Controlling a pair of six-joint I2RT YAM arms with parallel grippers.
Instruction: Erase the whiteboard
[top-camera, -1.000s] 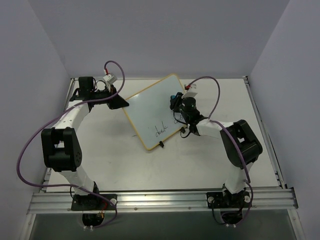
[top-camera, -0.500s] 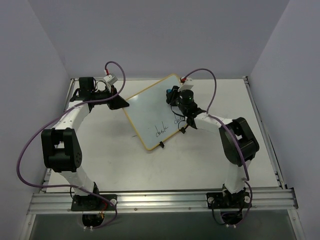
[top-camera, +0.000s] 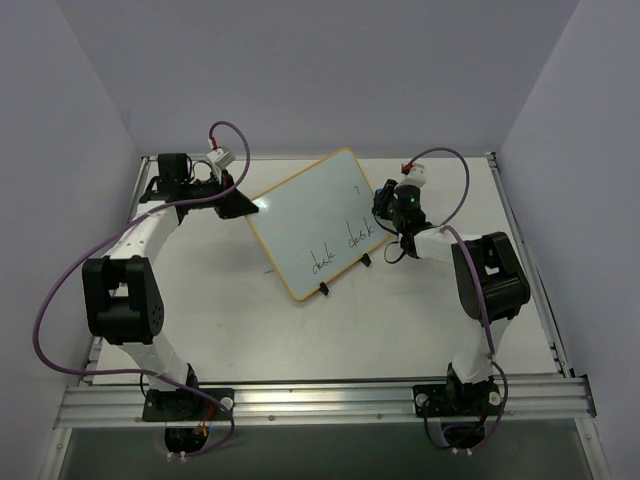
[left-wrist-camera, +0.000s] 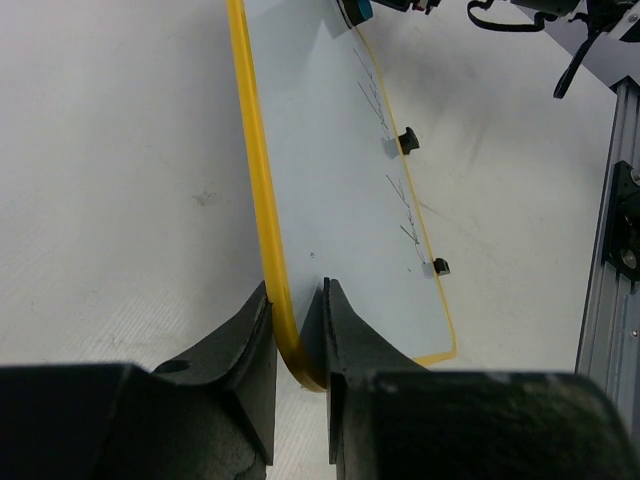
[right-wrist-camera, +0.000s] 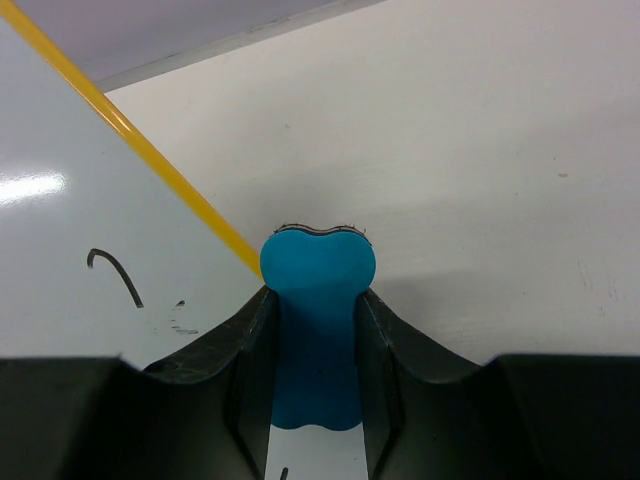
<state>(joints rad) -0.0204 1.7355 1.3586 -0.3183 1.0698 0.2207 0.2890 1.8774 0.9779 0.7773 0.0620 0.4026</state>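
Top external view: the whiteboard (top-camera: 305, 215) sits askew at the centre of the frame on the counter (top-camera: 220, 320), with black writing (top-camera: 340, 250) near its lower right edge. It looks light, stiff and smooth-faced, so it would likely slide or pivot under a wiping push. The thin yellow frame (left-wrist-camera: 255, 170) is the sensible hold. The left hand (left-wrist-camera: 296, 305), reaching in from the upper left, pinches the board's corner rim between narrow jaws. The right hand (right-wrist-camera: 316, 300), at the board's right edge, is clamped on the blue eraser (right-wrist-camera: 318, 340), its forearm pointing toward the left of the frame.
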